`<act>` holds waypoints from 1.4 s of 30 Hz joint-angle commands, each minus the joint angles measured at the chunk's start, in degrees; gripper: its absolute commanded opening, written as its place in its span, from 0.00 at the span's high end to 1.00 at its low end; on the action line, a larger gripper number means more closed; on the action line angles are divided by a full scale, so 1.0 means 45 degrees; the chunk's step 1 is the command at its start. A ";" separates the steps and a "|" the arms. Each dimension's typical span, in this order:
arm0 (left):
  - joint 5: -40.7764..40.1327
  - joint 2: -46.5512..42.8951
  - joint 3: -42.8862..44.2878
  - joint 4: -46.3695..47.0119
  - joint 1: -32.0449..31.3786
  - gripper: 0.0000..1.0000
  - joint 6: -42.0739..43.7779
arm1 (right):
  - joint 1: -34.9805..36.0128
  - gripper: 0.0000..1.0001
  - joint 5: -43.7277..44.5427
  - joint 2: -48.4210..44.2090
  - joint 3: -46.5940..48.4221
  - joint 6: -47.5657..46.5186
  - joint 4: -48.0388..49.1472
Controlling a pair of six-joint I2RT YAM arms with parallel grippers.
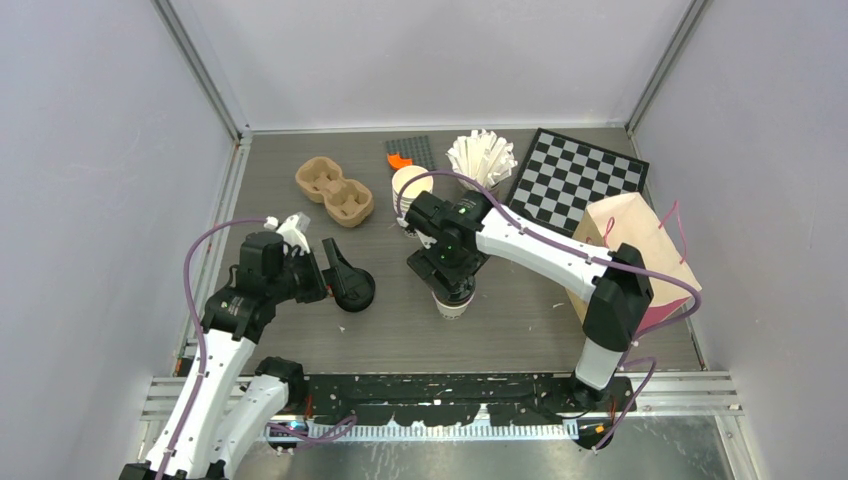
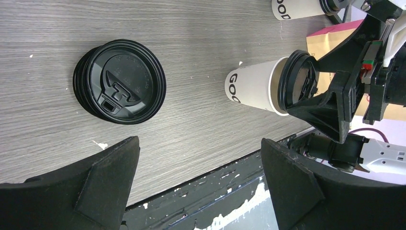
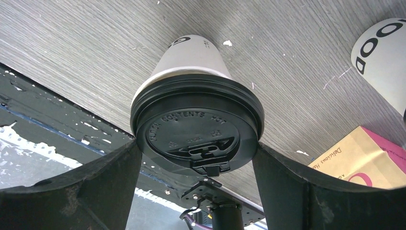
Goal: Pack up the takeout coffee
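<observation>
A cream-white paper cup (image 1: 453, 303) stands near the table's front middle, with a round black lid (image 3: 196, 127) on its mouth. My right gripper (image 1: 450, 272) is above it, and its fingers (image 3: 119, 177) press both sides of the lid's rim. In the left wrist view the lid (image 2: 299, 81) looks slightly tilted on the cup (image 2: 251, 86). A second cream cup (image 1: 409, 184) stands farther back, its top looking open. My left gripper (image 1: 330, 270) is open and empty beside a stack of loose black lids (image 1: 353, 290), which also shows in the left wrist view (image 2: 119, 81).
A brown cardboard cup carrier (image 1: 335, 190) lies at back left. A brown and pink paper bag (image 1: 632, 250) lies on the right. A chessboard (image 1: 575, 175), a bundle of white paper (image 1: 482, 158) and a grey plate with an orange piece (image 1: 408, 155) are at the back.
</observation>
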 commanded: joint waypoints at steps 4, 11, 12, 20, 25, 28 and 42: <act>-0.0167 -0.0088 0.0338 0.0044 -0.0032 0.00 0.0145 | 0.0056 0.12 -0.0352 0.0163 0.0506 -0.0273 -0.0274; -0.0243 -0.0127 0.0347 0.0009 -0.0032 0.00 0.0130 | 0.0061 0.12 -0.0266 0.0415 0.0608 -0.0354 -0.0407; -0.0245 -0.0127 0.0347 0.0024 -0.0032 0.00 0.0130 | 0.0061 0.12 -0.0266 0.0445 0.0660 -0.0364 -0.0432; -0.0247 -0.0069 0.0347 0.0009 -0.0037 0.00 0.0128 | 0.0060 0.13 -0.0247 0.0387 0.0948 -0.0410 -0.0787; -0.0246 -0.0088 0.0352 0.0019 -0.0032 0.00 0.0120 | 0.0057 0.13 -0.0227 0.0212 0.0935 -0.0354 -0.0915; -0.0253 -0.0091 0.0348 -0.0007 -0.0032 0.00 0.0118 | 0.0073 0.13 -0.0263 0.0160 0.0832 -0.0297 -0.0918; -0.0271 -0.0099 0.0347 -0.0010 -0.0035 0.00 0.0109 | 0.0093 0.13 -0.0356 0.0374 0.0243 -0.0366 -0.0302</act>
